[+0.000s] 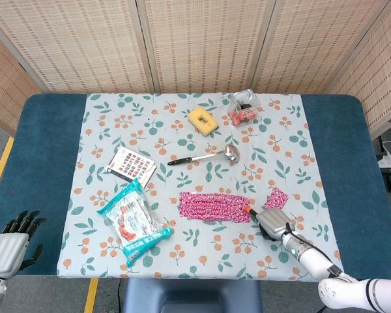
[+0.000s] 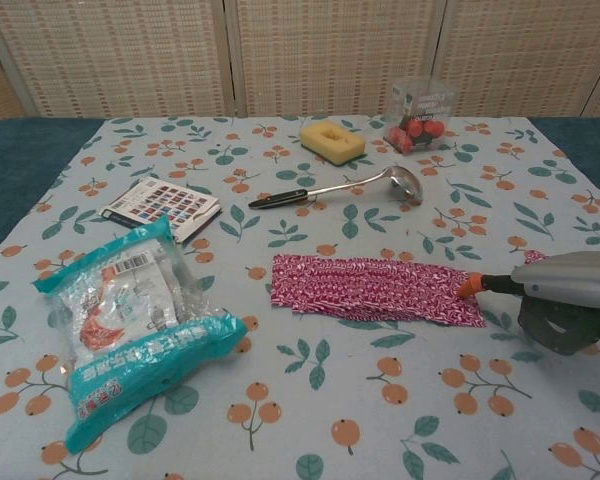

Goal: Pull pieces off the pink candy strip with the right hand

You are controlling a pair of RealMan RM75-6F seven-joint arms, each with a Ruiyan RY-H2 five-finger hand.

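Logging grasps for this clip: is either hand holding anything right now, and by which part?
The right hand has a fingertip at the candy strip's right end; a grip cannot be told. The left hand holds nothing.

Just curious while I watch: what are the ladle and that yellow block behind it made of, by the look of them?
The ladle looks like polished metal, probably steel: its bowl and stem are silvery and shiny, and the dark handle looks like plastic. The yellow block looks like a soft foam sponge: matte surface, rounded edges, with a hollow in its top, though the texture is too small to be sure.
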